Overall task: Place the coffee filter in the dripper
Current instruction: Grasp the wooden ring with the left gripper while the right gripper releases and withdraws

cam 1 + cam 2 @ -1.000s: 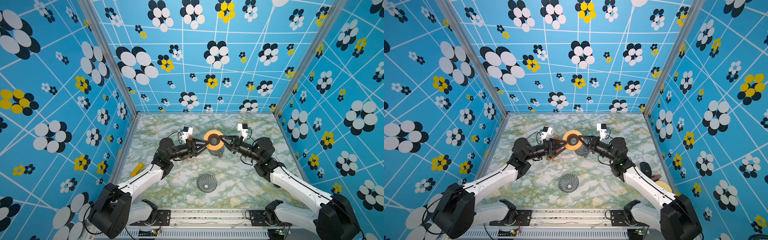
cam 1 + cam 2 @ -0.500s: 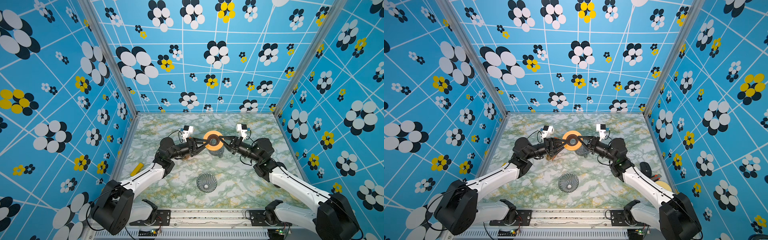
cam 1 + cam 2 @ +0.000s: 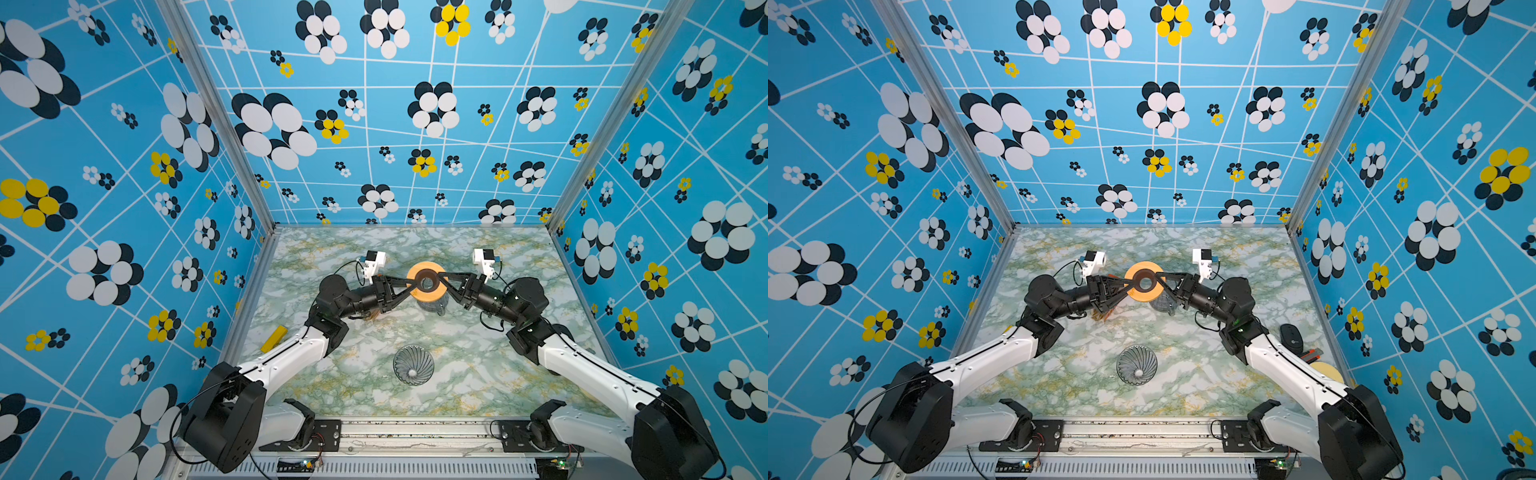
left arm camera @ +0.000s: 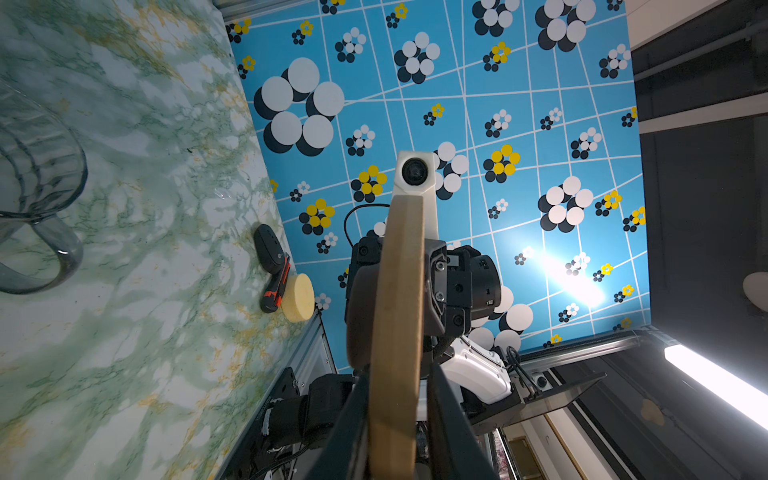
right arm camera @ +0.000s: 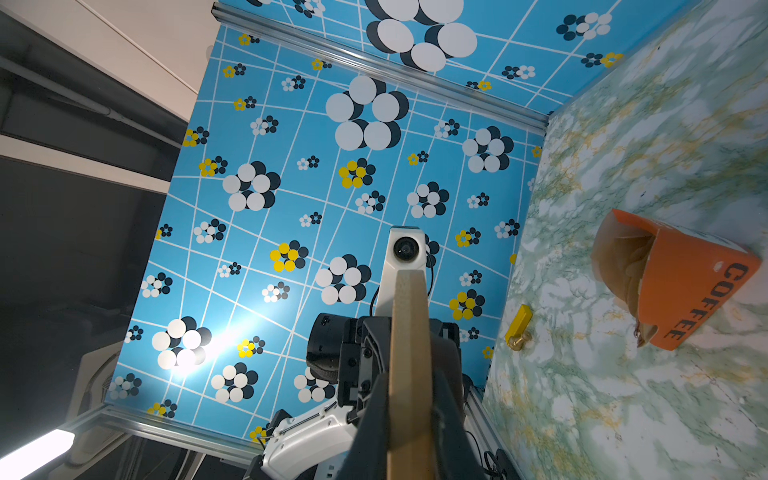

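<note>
Handover above the bench point(image 3: 478, 374). The chief hazard was a drop: if either gripper let go before the other held firmly, the wooden ring point(image 3: 426, 284) could tip and fall on the glass jug point(image 3: 432, 306) directly beneath it, and a pull from both arms at once could twist the ring out of their jaws. Both arms reached inward over the far half of the bench, forearms nearly level and wrists rolled on their sides, so the 2 grippers met head-on at opposite edges of the ring. The right gripper point(image 3: 440, 279) was clamped on the rim. The left gripper point(image 3: 411, 282) had its jaws close on either side of the rim, but whether they pinched it could not be told. The dripper point(image 3: 413, 365) stood alone, mouth up, well nearer the front edge. No loose filter was visible, only those inside the orange-tagged packet point(image 5: 673, 286) lying on the bench.
</note>
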